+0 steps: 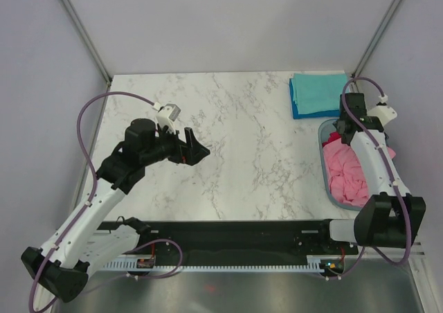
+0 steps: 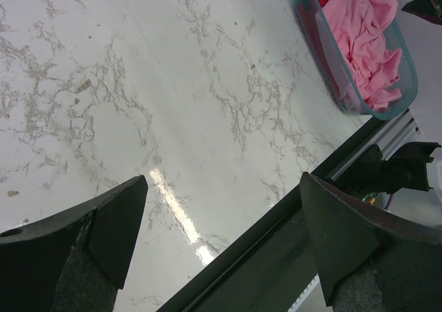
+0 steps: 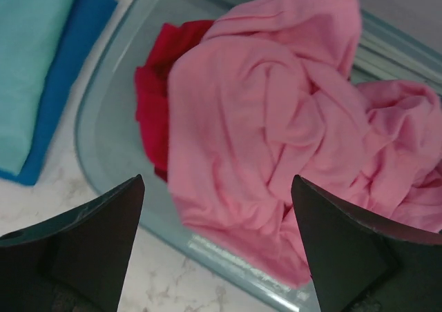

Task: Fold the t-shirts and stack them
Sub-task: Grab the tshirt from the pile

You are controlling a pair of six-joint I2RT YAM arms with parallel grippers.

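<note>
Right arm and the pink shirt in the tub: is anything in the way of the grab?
Nothing visible is in the way. The right gripper hangs open over the tub, and the pink shirt lies on top of the heap directly below it. The red shirt sits to one side, partly beneath the pink one, not over it.
</note>
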